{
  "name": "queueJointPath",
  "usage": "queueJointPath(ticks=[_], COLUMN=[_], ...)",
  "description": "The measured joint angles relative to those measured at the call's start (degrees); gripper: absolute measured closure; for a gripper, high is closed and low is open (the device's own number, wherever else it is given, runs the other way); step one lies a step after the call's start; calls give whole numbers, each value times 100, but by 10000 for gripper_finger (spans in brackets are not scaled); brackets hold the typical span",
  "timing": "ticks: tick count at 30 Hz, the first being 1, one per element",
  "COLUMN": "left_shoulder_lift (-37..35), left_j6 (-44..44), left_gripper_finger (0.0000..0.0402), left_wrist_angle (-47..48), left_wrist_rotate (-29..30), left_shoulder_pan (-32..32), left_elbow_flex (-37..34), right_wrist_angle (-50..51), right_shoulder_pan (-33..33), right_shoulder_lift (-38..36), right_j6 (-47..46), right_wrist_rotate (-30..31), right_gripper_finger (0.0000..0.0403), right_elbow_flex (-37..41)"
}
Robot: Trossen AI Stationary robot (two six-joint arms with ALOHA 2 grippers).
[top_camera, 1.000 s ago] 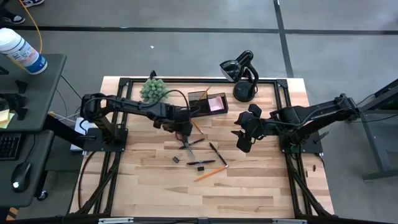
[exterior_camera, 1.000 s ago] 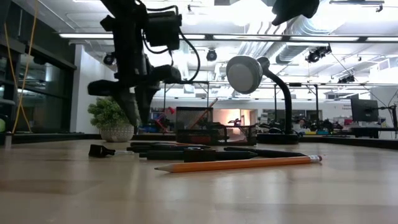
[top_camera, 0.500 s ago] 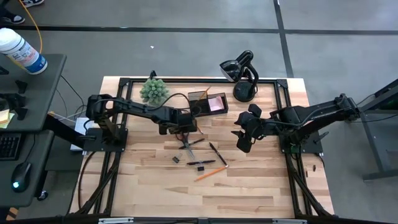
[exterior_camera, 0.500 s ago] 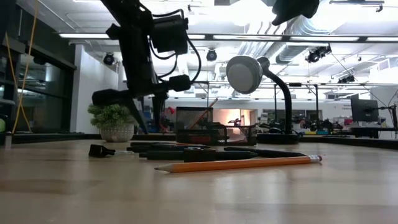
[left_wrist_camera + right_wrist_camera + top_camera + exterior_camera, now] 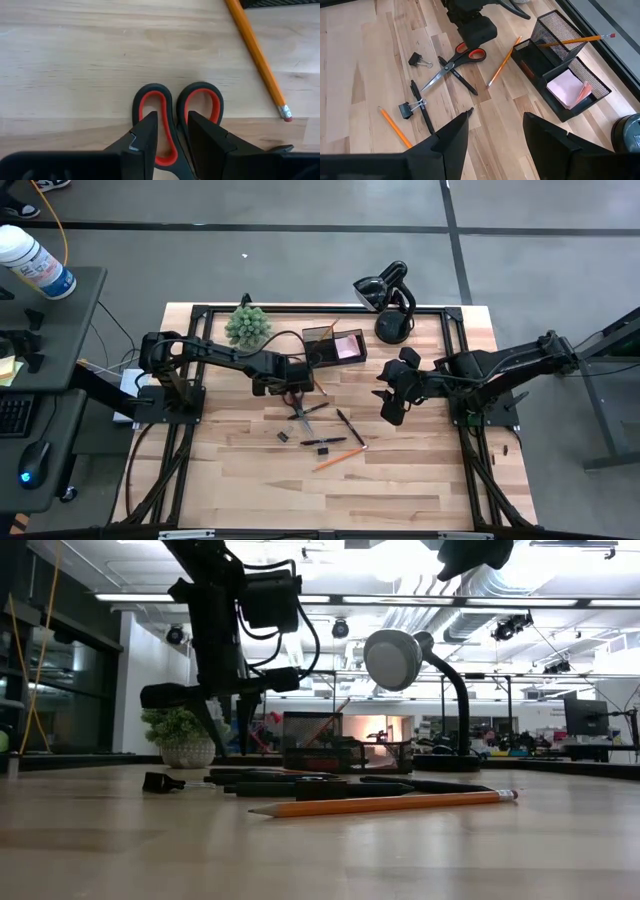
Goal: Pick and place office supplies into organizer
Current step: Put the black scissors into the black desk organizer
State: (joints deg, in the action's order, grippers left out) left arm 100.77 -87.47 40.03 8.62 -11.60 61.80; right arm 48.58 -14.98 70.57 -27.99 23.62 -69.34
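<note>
The left gripper (image 5: pixel 171 136) is sitting right over the red-handled scissors (image 5: pixel 176 112), near the middle of the overhead frame. In its own wrist shot the two fingers (image 5: pixel 146 135) are partly spread and lined up over the handle loops, but I can't tell if they're actually pinching anything. An orange pencil (image 5: pixel 257 52) is lying slanted on the worktop (image 5: pixel 75 60) just beside the handles.

The organizer (image 5: pixel 335 345) is sitting up toward the top centre of the overhead frame, and it's already holding a pink sticky-note pad (image 5: pixel 568 89) plus another pencil (image 5: pixel 575 40) leaning out of the tall mesh section.

Still loose on the wood: three black pens (image 5: pixel 422 107) and (image 5: pixel 457 76), two binder clips (image 5: pixel 419 61) and (image 5: pixel 409 108), and one more pencil (image 5: pixel 395 127) lower down.

The right gripper (image 5: pixel 392 412) is hanging to the right of the pile with its fingers partly spread, holding nothing. A small green plant (image 5: pixel 247 326) and a black desk lamp (image 5: pixel 390 300) are standing along the top edge of the worktop.
</note>
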Motion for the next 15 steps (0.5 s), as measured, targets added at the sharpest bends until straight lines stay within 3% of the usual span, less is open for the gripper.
queueJointPath(ticks=[15], left_shoulder_lift=[230], left_j6=[-597], left_gripper_finger=[307], left_wrist_angle=[-116], left_wrist_rotate=[-415], left_shoulder_pan=[0], left_elbow_flex=[7], right_wrist_angle=[2], right_shoulder_pan=[-1], right_shoulder_lift=[-1], right_j6=[105], right_wrist_rotate=[-15], right_gripper_finger=[219], right_elbow_flex=[0])
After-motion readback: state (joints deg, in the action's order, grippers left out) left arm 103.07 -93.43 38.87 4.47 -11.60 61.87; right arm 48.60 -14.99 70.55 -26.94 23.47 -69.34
